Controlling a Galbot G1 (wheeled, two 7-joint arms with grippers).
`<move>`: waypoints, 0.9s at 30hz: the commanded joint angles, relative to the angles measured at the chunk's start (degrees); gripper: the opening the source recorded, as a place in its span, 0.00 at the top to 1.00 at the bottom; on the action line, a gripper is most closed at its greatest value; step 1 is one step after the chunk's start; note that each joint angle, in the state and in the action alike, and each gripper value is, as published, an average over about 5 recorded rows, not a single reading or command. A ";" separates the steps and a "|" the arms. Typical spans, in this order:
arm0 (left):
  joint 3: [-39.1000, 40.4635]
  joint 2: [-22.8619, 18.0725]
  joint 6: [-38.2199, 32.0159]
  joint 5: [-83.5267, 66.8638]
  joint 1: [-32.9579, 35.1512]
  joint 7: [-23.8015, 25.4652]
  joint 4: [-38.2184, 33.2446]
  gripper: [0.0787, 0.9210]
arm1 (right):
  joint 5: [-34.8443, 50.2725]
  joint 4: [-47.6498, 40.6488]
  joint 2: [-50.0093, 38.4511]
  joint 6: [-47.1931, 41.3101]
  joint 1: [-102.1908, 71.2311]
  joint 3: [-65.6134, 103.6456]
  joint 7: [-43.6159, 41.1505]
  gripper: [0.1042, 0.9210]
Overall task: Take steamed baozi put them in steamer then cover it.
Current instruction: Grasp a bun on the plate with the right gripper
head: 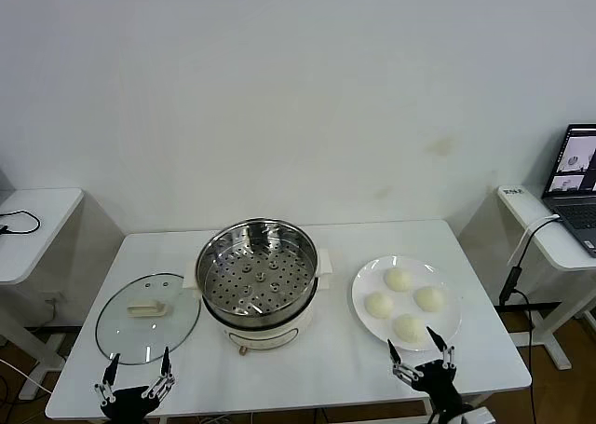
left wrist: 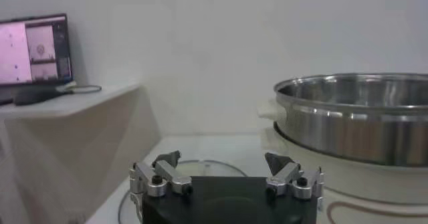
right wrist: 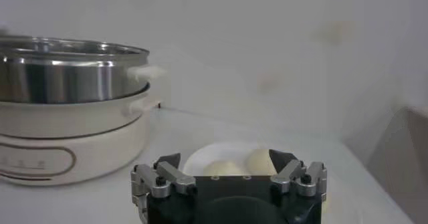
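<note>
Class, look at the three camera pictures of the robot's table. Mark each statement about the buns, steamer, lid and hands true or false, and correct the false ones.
1. Four cream-white round buns lie on the flat white plate. True.
2. The clear glass lid covers the shiny steel steamer pot. False: it lies on the table beside the pot.
3. The steamer's perforated tray holds a bun. False: it is empty.
4. The left hand and right hand are both open and empty. True.
</note>
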 commanded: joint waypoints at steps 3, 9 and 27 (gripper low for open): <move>-2.09 0.61 2.27 5.12 -2.04 0.80 -0.69 0.12 | -18.96 -2.03 -8.43 -1.10 8.46 2.94 1.01 0.12; -2.50 0.17 1.78 7.09 -2.01 2.63 -1.52 0.12 | -30.36 -7.48 -18.99 -2.86 19.23 3.17 -5.35 0.12; -0.79 -1.30 -2.26 13.85 -0.82 3.69 -1.68 0.12 | -19.20 -30.83 -41.90 -10.19 75.60 -42.89 -44.44 0.12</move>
